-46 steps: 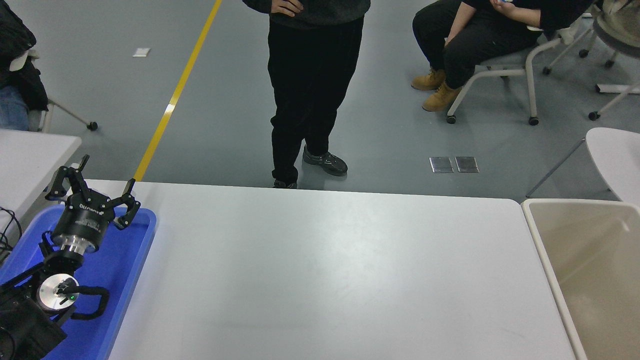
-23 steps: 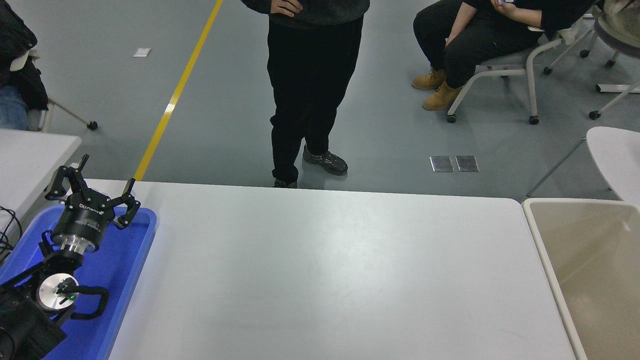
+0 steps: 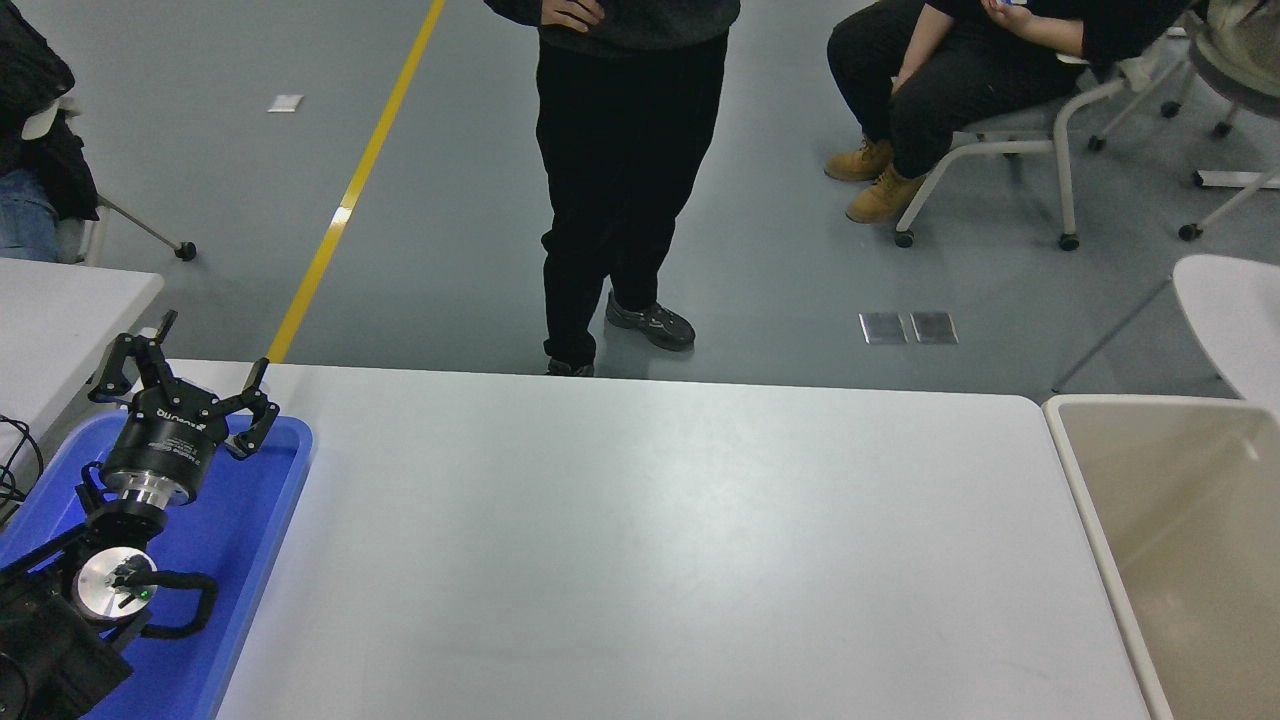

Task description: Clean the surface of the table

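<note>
Pretty much nothing in view moved since a second ago, just a tiny camera wobble with the left gripper [image 3: 190, 375] staying put. Same pose, parked at the lower left over the blue tray [image 3: 262, 520], fingers [image 3: 260, 420] spread wide and holding nothing. Looks like a rest pose, hung over the tray so it's out of the way of the working area.

Right arm: nowhere in view, but it's on the move.

Table surface [image 3: 660, 540] fills the middle and bottom of the shot, running from the tray on the left to the beige bin [image 3: 1180, 540] butted up against its right edge. Bare as far as can be seen, just some faint smudgy sheen near the centre. No cloth, no rubbish, nothing to pick up. Bin sitting right at the edge makes sense as a drop spot for anything swept or carried off. Can't see anything inside it either.

One person [image 3: 620, 180] standing at the far side, another seated on a chair [image 3: 1010, 140] further right, both well back from the table.

Best guess: job under way, hard to call how far along from this.
</note>
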